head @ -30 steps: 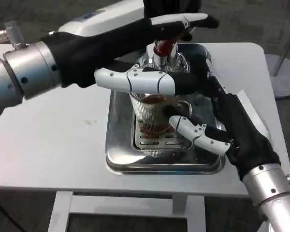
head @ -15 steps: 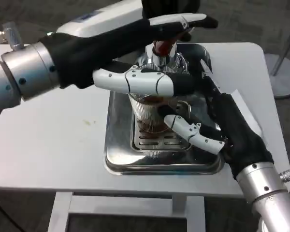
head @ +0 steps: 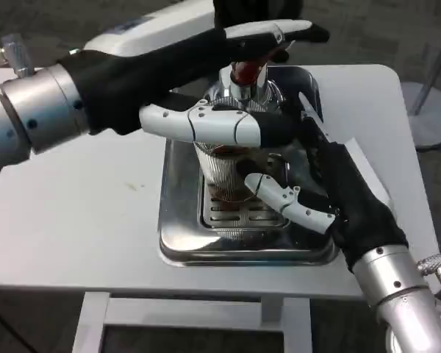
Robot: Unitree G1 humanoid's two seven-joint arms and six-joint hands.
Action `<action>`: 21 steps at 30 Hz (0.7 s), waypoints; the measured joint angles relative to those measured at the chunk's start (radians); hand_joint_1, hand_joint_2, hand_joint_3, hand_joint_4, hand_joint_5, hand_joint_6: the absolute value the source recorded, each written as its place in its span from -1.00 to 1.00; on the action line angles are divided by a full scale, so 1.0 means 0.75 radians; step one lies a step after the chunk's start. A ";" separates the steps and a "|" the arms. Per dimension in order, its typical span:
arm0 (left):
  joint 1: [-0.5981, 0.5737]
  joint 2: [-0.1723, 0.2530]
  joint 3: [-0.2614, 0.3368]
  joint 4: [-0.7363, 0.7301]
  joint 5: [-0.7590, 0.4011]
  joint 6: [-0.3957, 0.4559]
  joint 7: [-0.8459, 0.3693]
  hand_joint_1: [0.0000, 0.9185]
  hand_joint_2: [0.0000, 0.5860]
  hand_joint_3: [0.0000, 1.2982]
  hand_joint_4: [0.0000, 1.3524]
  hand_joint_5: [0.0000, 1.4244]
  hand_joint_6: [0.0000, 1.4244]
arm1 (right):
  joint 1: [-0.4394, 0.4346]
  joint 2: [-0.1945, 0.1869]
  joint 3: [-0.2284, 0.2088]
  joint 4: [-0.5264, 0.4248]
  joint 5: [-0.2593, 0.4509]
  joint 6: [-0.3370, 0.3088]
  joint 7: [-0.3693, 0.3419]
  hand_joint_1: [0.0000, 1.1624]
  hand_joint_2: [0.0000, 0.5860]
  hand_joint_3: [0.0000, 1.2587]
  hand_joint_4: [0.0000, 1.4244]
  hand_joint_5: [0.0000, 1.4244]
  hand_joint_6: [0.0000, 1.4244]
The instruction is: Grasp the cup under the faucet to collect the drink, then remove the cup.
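A ribbed glass cup (head: pixel 222 173) with brown drink in it stands on the grate of the steel drip tray (head: pixel 178 224), right under the chrome faucet (head: pixel 234 91). My left hand (head: pixel 169 70) reaches in from the left at the top of the faucet. One finger lies over the red tap handle (head: pixel 246 70) and another crosses in front of the faucet above the cup's rim. My right hand (head: pixel 345 193) comes in from the right and is open beside the cup, thumb across its front, the other fingers behind it. The cup's right side is hidden.
The tray sits in the middle of the white table (head: pixel 73 213), near its front edge. Bare tabletop lies to the left of the tray. A grey stand base (head: pixel 435 118) is on the floor at the far right.
My right hand and forearm have slid a little left, the thumb moving further across the cup's front. The left hand stays on the tap handle. The cup has not moved.
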State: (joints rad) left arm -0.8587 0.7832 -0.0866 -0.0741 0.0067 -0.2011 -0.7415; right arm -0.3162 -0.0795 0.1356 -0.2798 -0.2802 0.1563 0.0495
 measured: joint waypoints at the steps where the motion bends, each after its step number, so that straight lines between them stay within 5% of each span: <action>1: 0.000 0.000 0.000 0.000 0.000 0.000 0.000 -1.00 -0.77 -0.84 -0.94 -0.79 -0.64 | -0.002 0.001 0.000 0.000 0.000 0.000 0.000 0.09 -0.09 -0.95 -0.94 -0.88 -0.70; 21: 0.057 0.012 0.066 -0.017 -0.071 0.027 0.000 -1.00 -0.79 -0.84 -0.94 -0.79 -0.62 | -0.040 0.040 0.028 0.052 0.003 -0.012 -0.004 0.03 -0.05 -0.94 -0.94 -0.86 -0.68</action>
State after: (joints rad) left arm -0.8158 0.7924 -0.0371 -0.0867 -0.0464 -0.1810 -0.7415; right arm -0.3459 -0.0492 0.1564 -0.2411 -0.2782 0.1475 0.0468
